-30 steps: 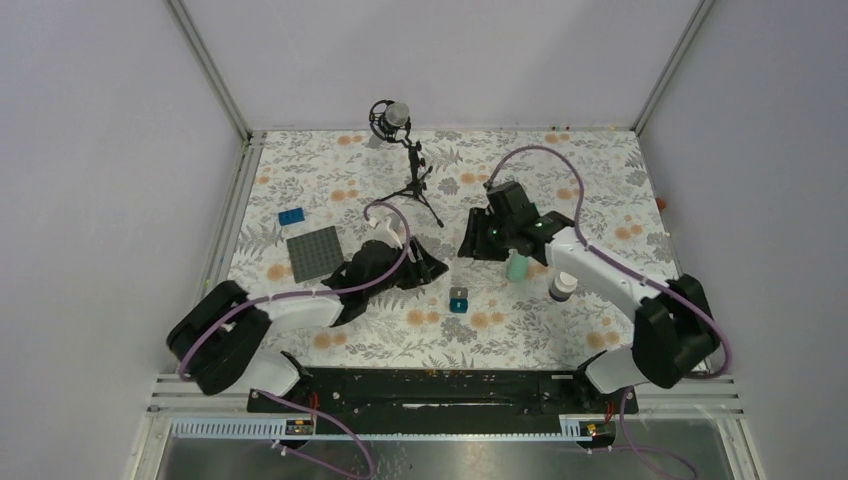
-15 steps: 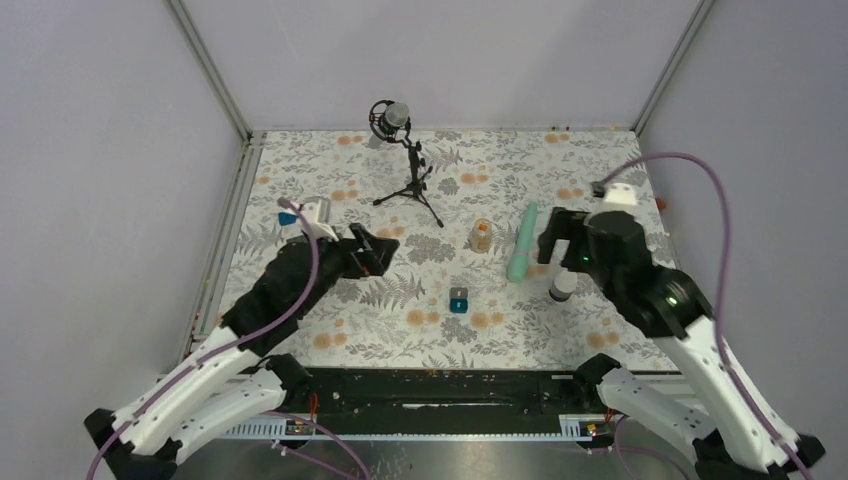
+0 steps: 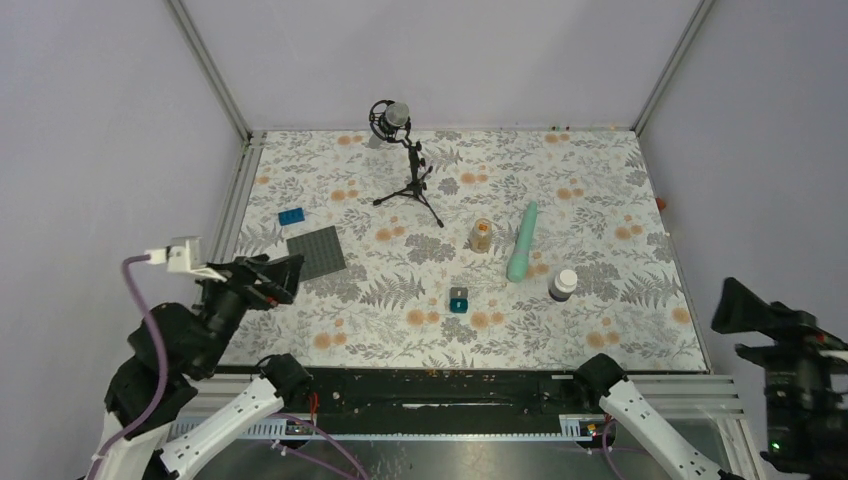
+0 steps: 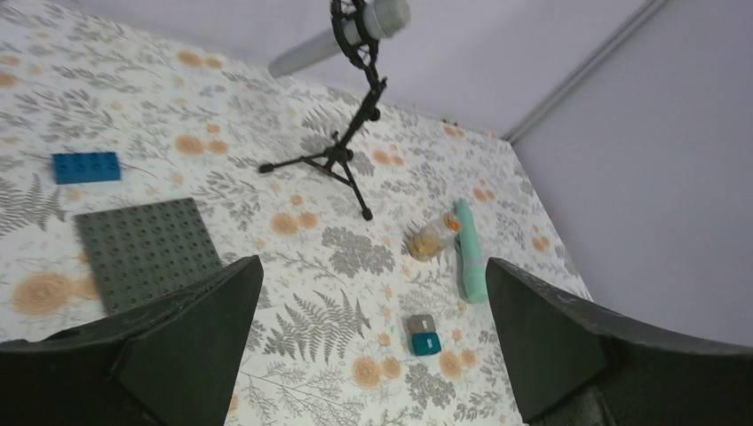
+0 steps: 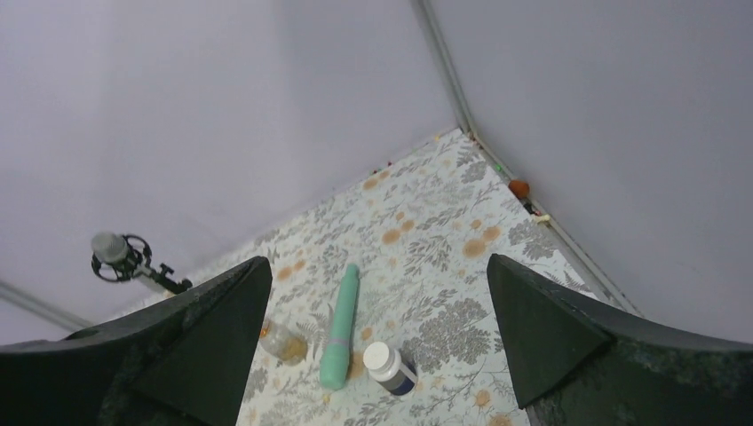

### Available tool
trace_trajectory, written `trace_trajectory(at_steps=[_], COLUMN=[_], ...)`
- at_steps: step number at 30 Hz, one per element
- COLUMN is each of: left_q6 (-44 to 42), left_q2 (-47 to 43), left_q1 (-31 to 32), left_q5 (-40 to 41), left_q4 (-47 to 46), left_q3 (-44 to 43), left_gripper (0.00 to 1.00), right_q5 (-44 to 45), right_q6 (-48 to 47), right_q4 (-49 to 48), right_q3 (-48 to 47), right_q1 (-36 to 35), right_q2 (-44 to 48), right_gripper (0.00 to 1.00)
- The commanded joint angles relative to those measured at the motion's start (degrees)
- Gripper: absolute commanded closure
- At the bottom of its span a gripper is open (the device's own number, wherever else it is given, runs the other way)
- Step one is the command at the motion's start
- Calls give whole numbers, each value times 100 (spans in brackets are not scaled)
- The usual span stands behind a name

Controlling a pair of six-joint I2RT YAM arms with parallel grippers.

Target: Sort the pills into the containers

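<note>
Mint-green organizer strip (image 3: 523, 243) lengthwise near-to-far

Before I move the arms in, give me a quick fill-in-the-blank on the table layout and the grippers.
1. The jar stands beside the long ___ pill strip.
2. The left gripper and the right gripper are both ___ and hold nothing.
3. The ___ brick lies just beyond the studded plate.
4. The small bottle has a ___ cap.

Missing words: mint-green; open; blue; white.
</note>
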State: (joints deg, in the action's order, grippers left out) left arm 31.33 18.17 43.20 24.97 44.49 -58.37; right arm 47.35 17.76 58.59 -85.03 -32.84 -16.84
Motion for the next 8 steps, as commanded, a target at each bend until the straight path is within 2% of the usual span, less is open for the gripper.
trace_trajectory(at_steps=[1,8], left_q6=[-380,-531], left_q2=[-421,-670], left_q1=[-31,-30], left_q5=[759,1179], left_q4=[425,408], left_q3=[-205,-128], left_gripper=[1,1], right_q5=[677,495], right_q6=[-209,-44], right_q4=[188,113], right_q3=[-195,128], right_q1=[15,15], right_q2=[152,112], right_gripper=[1,1])
